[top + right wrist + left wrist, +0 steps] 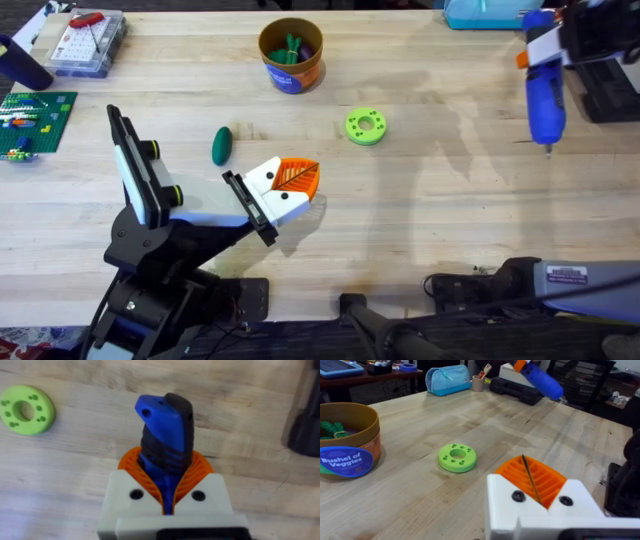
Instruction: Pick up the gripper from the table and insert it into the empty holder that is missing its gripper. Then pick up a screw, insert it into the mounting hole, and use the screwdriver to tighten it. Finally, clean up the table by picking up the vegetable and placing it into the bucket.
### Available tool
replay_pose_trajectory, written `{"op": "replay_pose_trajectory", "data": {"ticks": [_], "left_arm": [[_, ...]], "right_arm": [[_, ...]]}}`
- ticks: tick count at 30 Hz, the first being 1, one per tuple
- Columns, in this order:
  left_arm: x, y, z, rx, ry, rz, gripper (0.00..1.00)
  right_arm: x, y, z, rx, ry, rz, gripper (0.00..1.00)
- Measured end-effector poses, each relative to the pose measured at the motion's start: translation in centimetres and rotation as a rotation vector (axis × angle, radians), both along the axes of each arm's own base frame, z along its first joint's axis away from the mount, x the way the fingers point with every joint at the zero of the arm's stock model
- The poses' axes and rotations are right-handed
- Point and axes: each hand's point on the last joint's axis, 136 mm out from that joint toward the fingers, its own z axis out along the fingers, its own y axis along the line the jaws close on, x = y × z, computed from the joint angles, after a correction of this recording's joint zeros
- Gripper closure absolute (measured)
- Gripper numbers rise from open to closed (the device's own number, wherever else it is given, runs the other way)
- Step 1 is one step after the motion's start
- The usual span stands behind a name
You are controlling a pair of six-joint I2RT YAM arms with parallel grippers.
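My right gripper (538, 50) (167, 470) is shut on the blue screwdriver (546, 95) (165, 430) over the table's far right, its thin bit pointing toward the near edge. My left gripper (297, 177) (530, 477) hovers at centre-left, orange pads pressed together with nothing between. Behind its white fingers sits the holder (248, 207), a flat black bar. The dark green vegetable (221, 144) lies on the wood just left of that gripper. The orange-brown bucket (291, 55) (350, 442) stands at the back with green pieces inside. A screw is out of view.
A lime-green disc (365, 127) (457, 457) (26, 410) lies mid-table. A clear parts box (85, 42) and a green brick plate (35, 120) sit at far left. A light blue pouch (490, 12) and a black case (610, 85) are at the back right.
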Motion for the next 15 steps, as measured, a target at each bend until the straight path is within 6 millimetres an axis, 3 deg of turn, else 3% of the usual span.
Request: {"op": "replay_pose_trajectory", "data": {"ticks": [2,6,9,15], "left_arm": [[0.0,0.0,0.0,0.001,0.001,0.0,0.982],[0.0,0.0,0.0,0.001,0.001,0.0,0.982],[0.0,0.0,0.0,0.001,0.001,0.0,0.982],[0.0,0.0,0.0,0.001,0.001,0.0,0.982]], "right_arm": [[-0.3,0.2,0.8,-0.003,-0.022,0.005,0.95],[0.1,0.3,-0.3,0.016,0.009,0.008,0.951],[0.4,1.6,-1.3,0.097,0.026,0.038,0.951],[1.1,4.9,-0.1,0.264,-0.029,0.121,0.951]]}}
